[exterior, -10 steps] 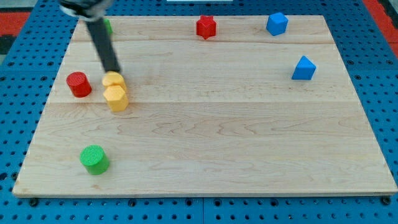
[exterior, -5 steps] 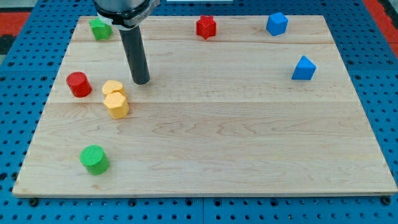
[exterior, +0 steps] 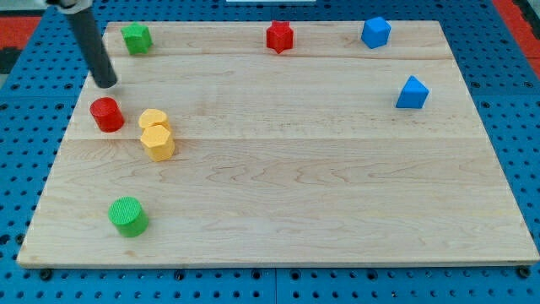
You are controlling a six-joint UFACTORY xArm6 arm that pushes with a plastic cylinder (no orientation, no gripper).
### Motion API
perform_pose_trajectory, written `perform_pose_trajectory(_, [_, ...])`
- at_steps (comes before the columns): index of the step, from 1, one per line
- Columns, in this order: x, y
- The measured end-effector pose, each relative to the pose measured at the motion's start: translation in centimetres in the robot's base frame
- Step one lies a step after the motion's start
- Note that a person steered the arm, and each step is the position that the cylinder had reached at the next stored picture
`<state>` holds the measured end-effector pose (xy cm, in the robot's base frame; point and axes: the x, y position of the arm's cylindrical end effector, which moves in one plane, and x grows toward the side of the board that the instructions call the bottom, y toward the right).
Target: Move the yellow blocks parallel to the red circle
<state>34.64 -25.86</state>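
Note:
Two yellow blocks touch each other at the view's left: a smaller rounded one [exterior: 153, 119] and a hexagonal one [exterior: 158, 142] just below it. The red circle [exterior: 106, 114] stands a short gap to the left of the upper yellow block. My tip [exterior: 107, 84] rests on the board just above the red circle, apart from it, and up-left of the yellow blocks.
A green block [exterior: 135, 38] sits at the top left, a red star-like block [exterior: 279, 36] at the top middle, a blue cube [exterior: 375, 32] at the top right, a blue wedge [exterior: 412, 93] at the right, and a green cylinder [exterior: 127, 216] at the bottom left.
My tip swung from above the yellow blocks to their right, then back left to above the red circle. The yellow pair shifted slightly; the hexagon sits a little lower.

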Motion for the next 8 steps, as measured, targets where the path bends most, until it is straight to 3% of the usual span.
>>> perform_pose_trajectory(3, [0.7,3.7])
perform_pose_trajectory(4, [-0.1,7.7])
perform_pose_trajectory(6, [0.1,24.7])
perform_pose_trajectory(7, [9.1,27.0])
perform_pose_trajectory(8, [19.2,22.5])
